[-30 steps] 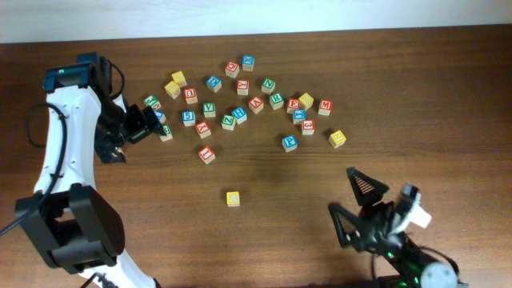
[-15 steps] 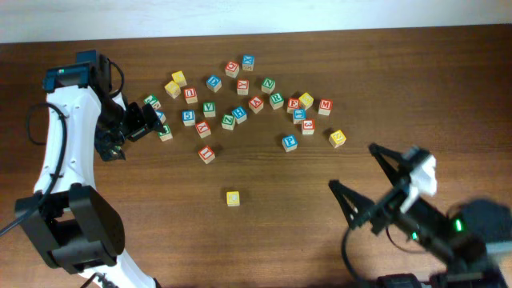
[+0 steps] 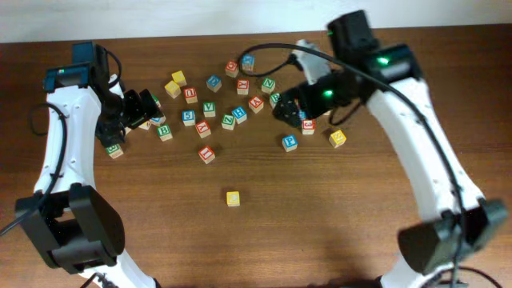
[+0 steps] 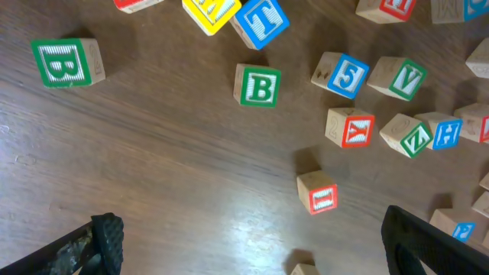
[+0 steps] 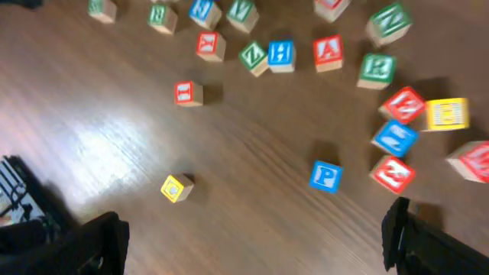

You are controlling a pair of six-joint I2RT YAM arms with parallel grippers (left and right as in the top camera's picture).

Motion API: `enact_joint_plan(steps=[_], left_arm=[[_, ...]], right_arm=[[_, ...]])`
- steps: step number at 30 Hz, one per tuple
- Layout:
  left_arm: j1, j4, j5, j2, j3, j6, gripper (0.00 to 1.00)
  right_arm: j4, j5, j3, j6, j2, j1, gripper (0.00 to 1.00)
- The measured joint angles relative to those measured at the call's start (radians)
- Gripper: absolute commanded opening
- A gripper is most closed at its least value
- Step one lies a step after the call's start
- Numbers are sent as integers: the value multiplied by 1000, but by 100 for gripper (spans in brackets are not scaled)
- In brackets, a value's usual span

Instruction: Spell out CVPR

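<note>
Lettered wooden blocks lie scattered at the back middle of the table. A green V block (image 3: 209, 108) (image 4: 401, 76) sits left of centre. A blue P block (image 3: 290, 142) (image 5: 325, 176) and a green R block (image 3: 276, 100) (image 5: 376, 67) are on the right side. A lone yellow block (image 3: 233, 198) (image 5: 176, 187) sits nearer the front; I cannot read its letter. My left gripper (image 3: 132, 112) (image 4: 252, 256) is open and empty at the cluster's left edge. My right gripper (image 3: 290, 108) (image 5: 256, 248) is open and empty above the cluster's right side.
Two green B blocks (image 4: 59, 63) (image 4: 259, 85) lie near my left gripper. A red I block (image 3: 207, 154) (image 5: 184, 93) sits between the cluster and the yellow block. Bare wood (image 3: 320, 224) spans the table front.
My right arm has swung from the front right of the table up over the right side of the block cluster. A green B block now shows front-left of my left gripper.
</note>
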Motion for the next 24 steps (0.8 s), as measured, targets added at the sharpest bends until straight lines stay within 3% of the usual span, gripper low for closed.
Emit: enact_joint_plan(steps=[2,6,11,15,17,18,20,24], left_arm=[[0,0,0,0,0,0,99],[-7,-14,0,0,0,0,99],[-150,-22,-2,0,0,62,99],[-180,-22,-67,0,0,66,99],[-180,-21,-57,0,0,66,99],[-181,7,-36,0,0,72,85],[-205,100,-21,0,0,106,79],[-284,315,-11,0,-2,132,77]], right_arm=[[-9,-9,0,9,29,27,98],[-41,-58,16,168,29,38,98],[-67,-56,11,206,29,63,98],[-160,185,10,280,29,38,98],[-186,292,10,341,29,-132,98],[-196,320,10,353,29,-227,98],[-201,340,10,364,29,-348,98],[-202,351,10,367,29,-506,98]])
